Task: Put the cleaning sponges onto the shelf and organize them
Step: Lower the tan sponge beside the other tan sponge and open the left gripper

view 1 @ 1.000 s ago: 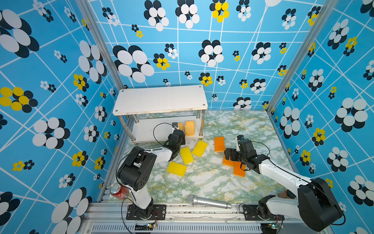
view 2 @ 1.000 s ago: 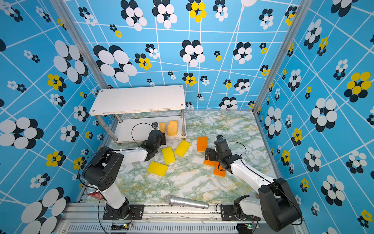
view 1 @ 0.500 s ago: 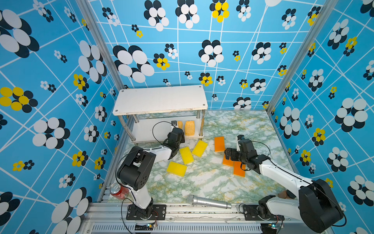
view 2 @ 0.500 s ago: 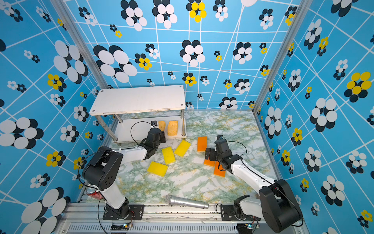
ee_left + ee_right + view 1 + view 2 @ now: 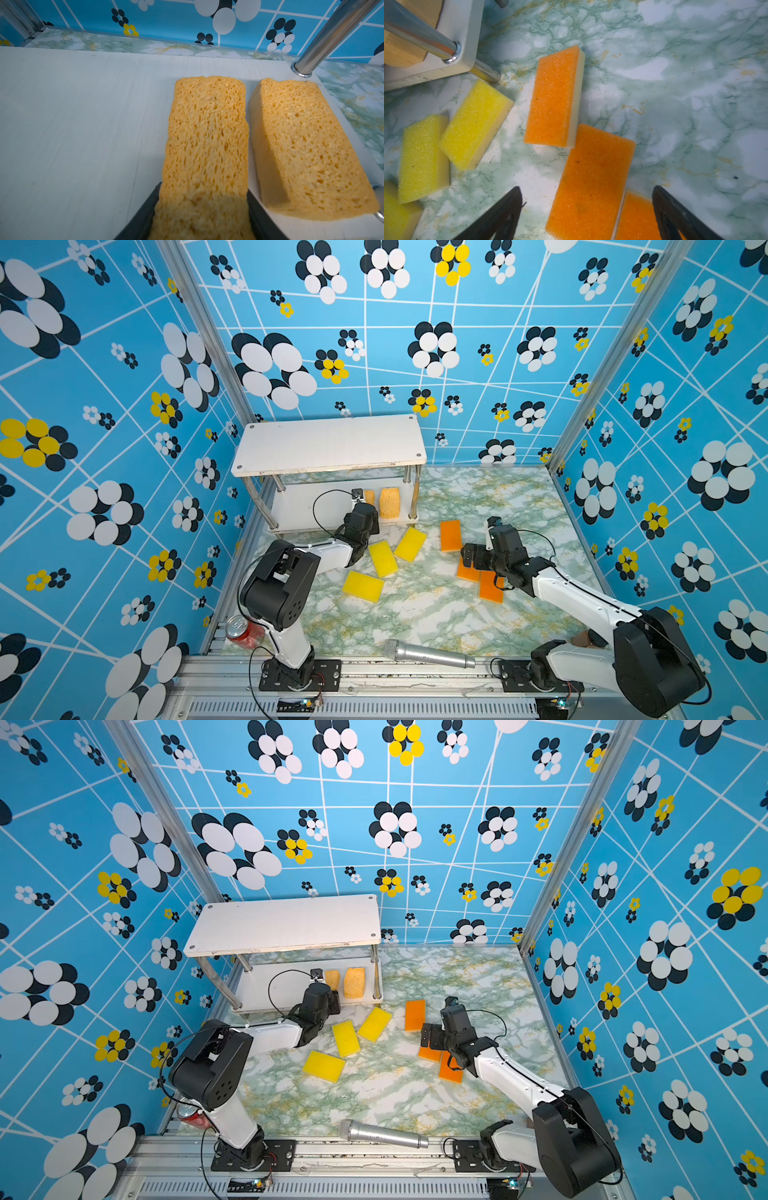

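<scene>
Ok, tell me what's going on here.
The left gripper holds a tan sponge on the shelf's lower board, beside the other tan sponge. The right gripper hovers open over an orange sponge on the table. Three yellow sponges and three orange ones lie there, not yet shelved.
</scene>
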Controlling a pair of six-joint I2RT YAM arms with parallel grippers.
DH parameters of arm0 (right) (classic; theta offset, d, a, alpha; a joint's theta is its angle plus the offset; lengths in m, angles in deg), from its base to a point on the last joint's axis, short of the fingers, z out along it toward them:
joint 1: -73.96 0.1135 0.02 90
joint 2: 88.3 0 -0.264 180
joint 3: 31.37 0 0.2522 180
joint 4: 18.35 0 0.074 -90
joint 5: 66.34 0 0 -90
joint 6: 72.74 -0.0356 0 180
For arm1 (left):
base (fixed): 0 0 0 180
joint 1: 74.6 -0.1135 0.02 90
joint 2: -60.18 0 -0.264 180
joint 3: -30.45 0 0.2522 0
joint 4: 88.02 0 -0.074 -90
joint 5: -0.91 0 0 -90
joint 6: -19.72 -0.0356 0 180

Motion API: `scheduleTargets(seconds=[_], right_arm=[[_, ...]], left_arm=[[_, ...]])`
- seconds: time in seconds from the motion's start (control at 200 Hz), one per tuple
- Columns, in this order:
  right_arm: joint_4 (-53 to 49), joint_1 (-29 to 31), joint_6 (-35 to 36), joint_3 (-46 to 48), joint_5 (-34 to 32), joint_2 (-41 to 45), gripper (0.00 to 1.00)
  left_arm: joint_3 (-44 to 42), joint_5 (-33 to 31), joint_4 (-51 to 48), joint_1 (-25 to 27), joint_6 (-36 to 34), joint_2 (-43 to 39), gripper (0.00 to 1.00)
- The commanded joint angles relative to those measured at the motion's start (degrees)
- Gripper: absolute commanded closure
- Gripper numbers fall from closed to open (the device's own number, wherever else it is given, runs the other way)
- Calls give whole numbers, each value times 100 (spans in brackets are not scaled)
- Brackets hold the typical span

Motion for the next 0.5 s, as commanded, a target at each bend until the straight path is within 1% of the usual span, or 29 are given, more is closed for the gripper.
scheduleTargets(seconds=[0.0,0.27,0.435,0.5], right_arm=[[-86,33,-18,76,-87,105,1],[-96,33,-18,114,-131,156,1],[-90,38,-27,103,-116,145,1],[-96,31,-27,105,-113,154,1]], left_arm=[[101,39,-136,-40,53,153,45],[-14,46,-108,-32,81,144,44],[68,37,-221,-39,79,179,43],[107,26,-287,-40,88,201,41]])
